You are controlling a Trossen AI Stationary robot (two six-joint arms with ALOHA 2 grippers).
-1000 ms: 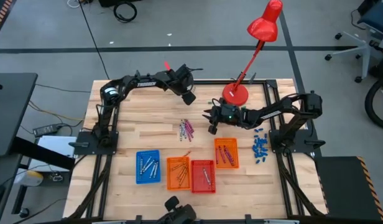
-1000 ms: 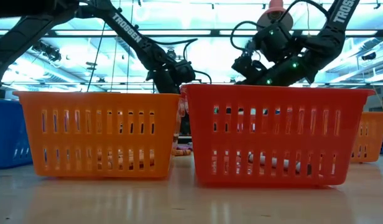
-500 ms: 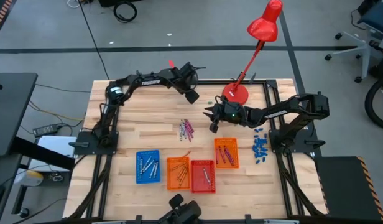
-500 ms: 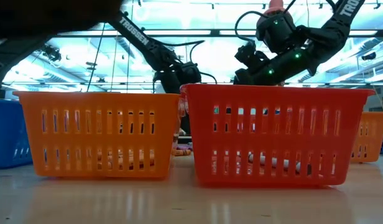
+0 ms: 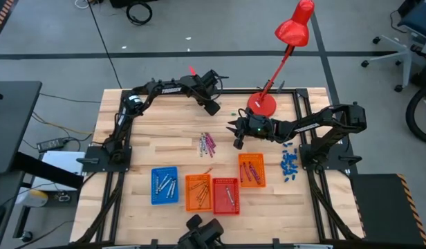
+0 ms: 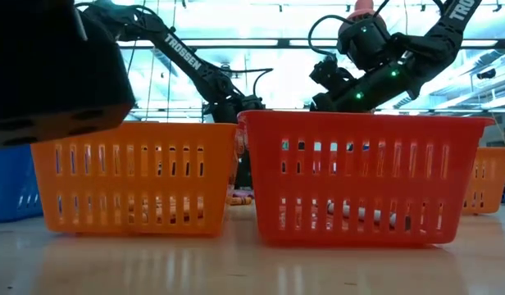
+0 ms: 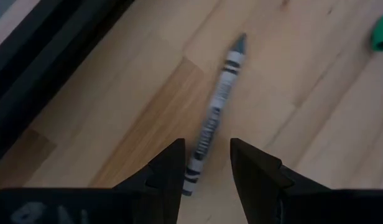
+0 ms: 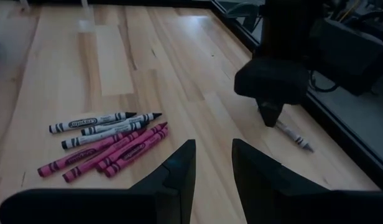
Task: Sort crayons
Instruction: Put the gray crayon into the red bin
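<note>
A grey-white crayon [image 7: 217, 107] lies alone on the wood near the table's far edge. My left gripper [image 7: 204, 167] [image 5: 212, 107] is open just over it, one finger on each side of the crayon's nearer end, apart from it. The right wrist view shows that gripper [image 8: 270, 111] above the crayon [image 8: 295, 136]. A loose pile of magenta and grey-white crayons [image 5: 207, 143] [image 8: 106, 144] lies at mid-table. My right gripper [image 8: 213, 167] [image 5: 236, 140] is open and empty, to the right of the pile.
A blue tray [image 5: 164, 185], an orange tray [image 5: 198, 193], a red tray [image 5: 225, 196] and a second orange tray [image 5: 251, 170], each holding crayons, stand near the front. Blue bits [image 5: 289, 163] lie at the right. A red lamp's base [image 5: 261, 104] stands at the far edge.
My left gripper has come down toward the table at the far edge, shifting slightly right. My right gripper has risen a little. A dark blurred shape has moved into the low view's upper left.
</note>
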